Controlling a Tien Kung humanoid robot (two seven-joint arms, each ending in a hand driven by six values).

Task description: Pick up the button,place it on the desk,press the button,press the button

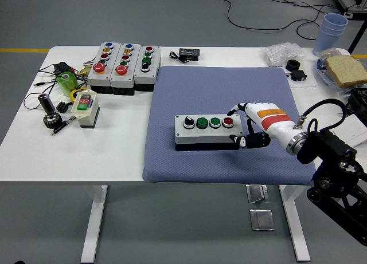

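Head view: grey rectangular four-button control box (207,132) lying flat near the middle of the blue-grey quilted pad (218,92) on the white bench (34,144), with the white-and-black right robot hand (248,126) at the box's right end, fingers loosely curled, thumb low beside the end wall, grasping nothing, just beside the red round push button (228,122). Probably lining up a press: best done with one fingertip centred over the red cap, driven straight down so as not to slide the box, clear of the neighbouring green round button (215,122). Left arm out of view.
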